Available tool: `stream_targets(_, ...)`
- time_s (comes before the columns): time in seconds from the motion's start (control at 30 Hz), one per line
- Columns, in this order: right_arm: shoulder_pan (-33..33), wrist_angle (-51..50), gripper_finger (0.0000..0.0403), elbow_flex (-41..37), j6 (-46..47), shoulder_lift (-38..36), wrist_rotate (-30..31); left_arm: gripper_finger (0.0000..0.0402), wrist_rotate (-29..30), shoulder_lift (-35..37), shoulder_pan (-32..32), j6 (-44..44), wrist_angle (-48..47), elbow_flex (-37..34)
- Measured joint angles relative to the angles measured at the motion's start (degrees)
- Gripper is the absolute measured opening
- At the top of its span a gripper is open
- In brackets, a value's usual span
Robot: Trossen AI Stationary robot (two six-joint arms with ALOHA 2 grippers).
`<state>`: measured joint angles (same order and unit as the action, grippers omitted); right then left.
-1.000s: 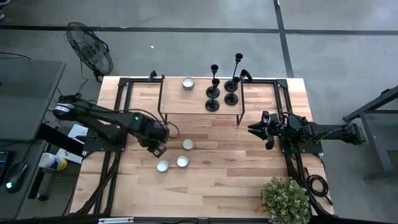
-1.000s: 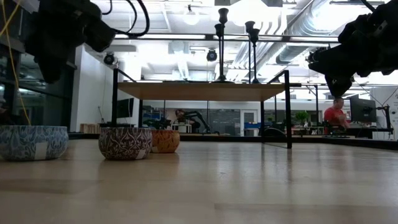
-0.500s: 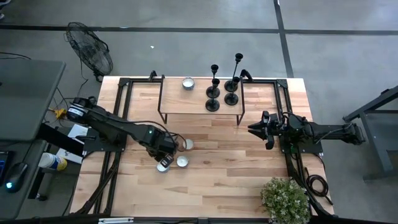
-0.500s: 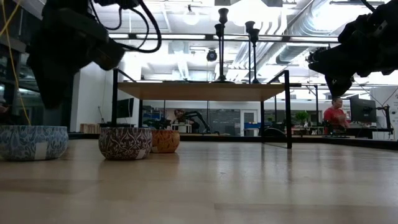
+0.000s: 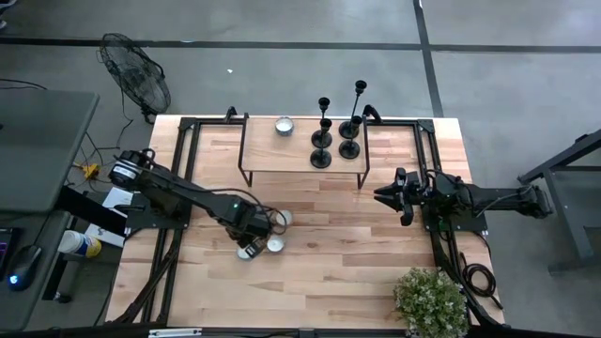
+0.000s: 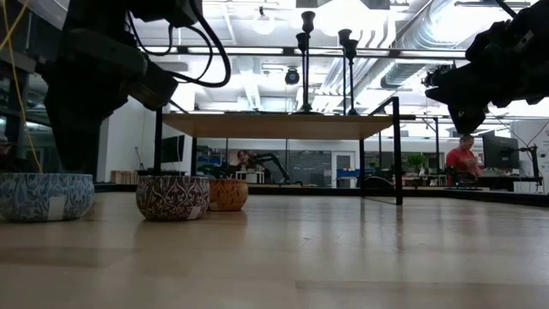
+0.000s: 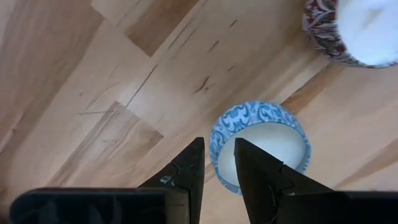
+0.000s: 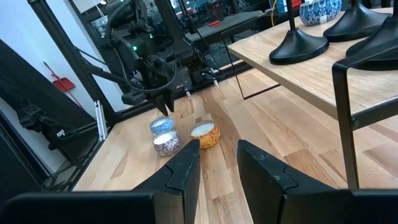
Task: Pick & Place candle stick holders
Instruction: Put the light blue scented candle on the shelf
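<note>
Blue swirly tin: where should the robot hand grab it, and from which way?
Probably by its thin wall at the rim, coming straight down. The blue tin sits upright on the table, low, round and open-topped, and looks wider than the left hand opens, so pinching the wall suits best. That hand hangs above the rim.

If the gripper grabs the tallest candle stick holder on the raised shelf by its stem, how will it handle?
The tallest candle stick holder will probably tip easily if nudged high up: its stem is thin and long above a small round base. It looks rigid and likely heavy at the base. The other holders stand close beside it on the shelf, so a knock could topple them.
</note>
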<state>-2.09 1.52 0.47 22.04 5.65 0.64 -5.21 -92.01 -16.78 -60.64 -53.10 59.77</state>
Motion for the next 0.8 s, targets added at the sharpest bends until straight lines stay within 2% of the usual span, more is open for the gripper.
stream_targets(0.2, 0.0, 0.0, 0.0098, 0.0, 0.0, 0.0, 0.0, 0.0085, 0.6, 0.0, -0.8, 3.1, 0.0, 0.0)
stream_targets(0.57, 0.0, 0.0, 0.0098, 0.0, 0.0, 0.0, 0.0, 0.0085, 1.2, -1.3, -1.8, 15.3, -0.4, 0.0)
stream_targets(0.8, 0.0, 0.0, 0.0098, 0.0, 0.0, 0.0, 0.0, 0.0085, 1.4, -2.0, -1.6, 18.5, -0.4, 0.1)
